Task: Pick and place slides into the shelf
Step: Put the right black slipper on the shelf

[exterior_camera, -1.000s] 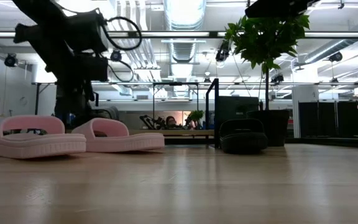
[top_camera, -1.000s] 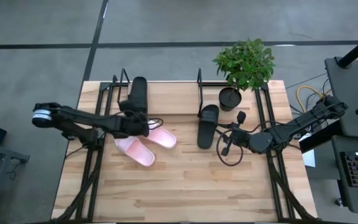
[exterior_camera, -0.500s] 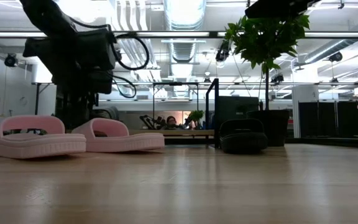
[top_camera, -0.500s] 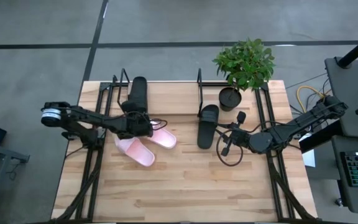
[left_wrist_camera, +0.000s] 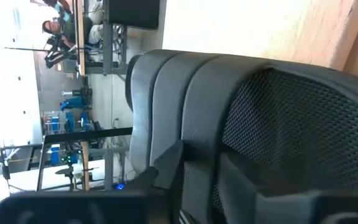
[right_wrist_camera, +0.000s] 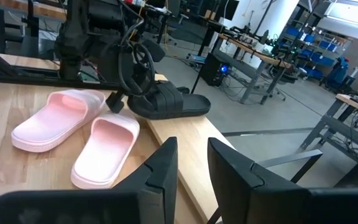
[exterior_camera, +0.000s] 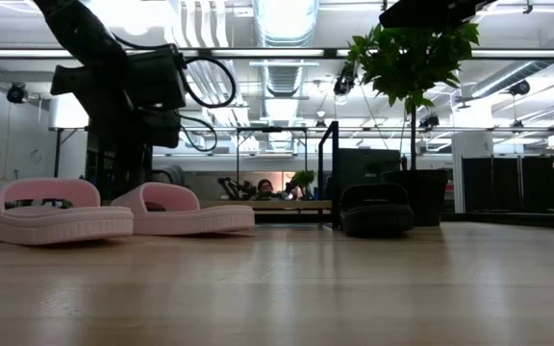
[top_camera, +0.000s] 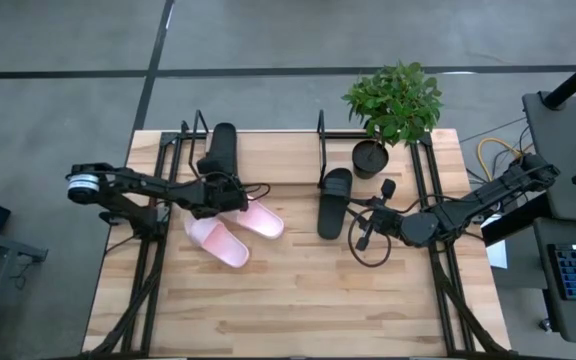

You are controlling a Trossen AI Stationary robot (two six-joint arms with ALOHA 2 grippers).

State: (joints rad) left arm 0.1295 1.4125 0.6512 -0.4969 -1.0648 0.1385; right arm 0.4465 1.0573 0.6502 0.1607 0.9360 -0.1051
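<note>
the left pincer (top_camera: 218, 185) is clamped on a black slide (top_camera: 220, 152) at the back of the tabletop (top_camera: 298, 290), far from the plant (top_camera: 393, 100). this slide's long side runs front to back, between the thin shelf rods (top_camera: 200, 128). two pink slides (top_camera: 236, 230) lie slanted just in front of it. the other black slide (top_camera: 334, 201) lies near the plant pot, long side front to back. the right pincer (right_wrist_camera: 188, 165) waits beside it, fingers a little apart, grasping nothing.

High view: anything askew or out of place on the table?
Only the pink slides: they lie diagonally, left of table centre, while the back-left black slide and the second black slide lie straight, front to back. The left claw is beside the back-left one. Nothing spilled or damaged.
</note>
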